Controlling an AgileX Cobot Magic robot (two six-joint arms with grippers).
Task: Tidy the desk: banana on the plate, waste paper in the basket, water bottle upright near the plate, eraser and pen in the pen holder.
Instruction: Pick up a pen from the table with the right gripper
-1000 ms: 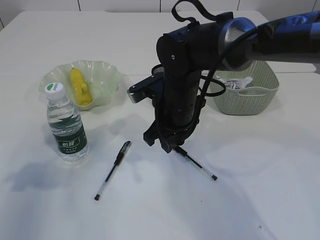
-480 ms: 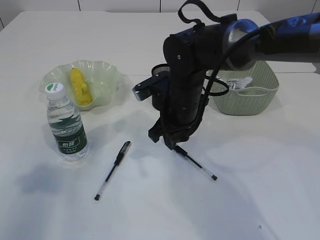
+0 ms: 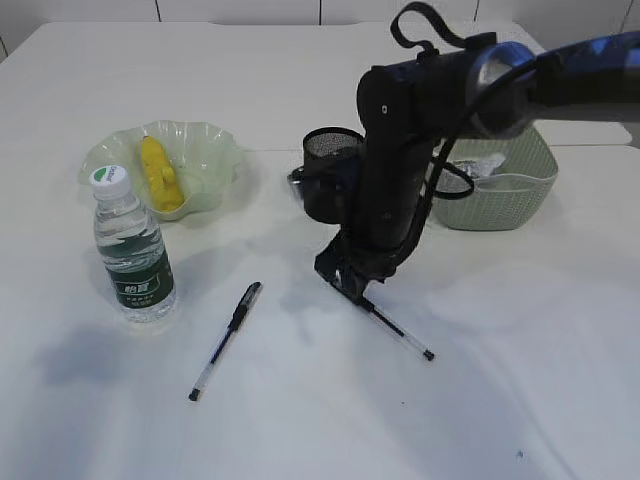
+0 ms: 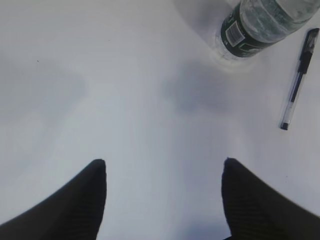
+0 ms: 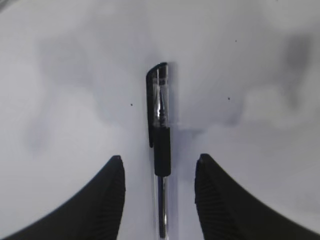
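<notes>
A yellow banana (image 3: 160,172) lies in the green plate (image 3: 215,142). A water bottle (image 3: 130,250) stands upright in front of the plate; it also shows in the left wrist view (image 4: 250,25). One black pen (image 3: 225,340) lies beside the bottle and also shows in the left wrist view (image 4: 298,80). A second pen (image 3: 400,330) lies under my right gripper (image 3: 352,285). In the right wrist view that gripper (image 5: 160,157) is open, its fingers either side of this pen (image 5: 160,100). My left gripper (image 4: 163,162) is open and empty over bare table. No eraser is in view.
A black mesh pen holder (image 3: 330,150) stands behind the right arm. A green basket (image 3: 500,195) with crumpled paper (image 3: 478,165) in it stands at the right. The left arm does not show in the exterior view.
My right arm has shifted to the right, uncovering the pen holder. Its gripper stays low over the right pen's upper end. The pens, bottle and banana have not moved.
</notes>
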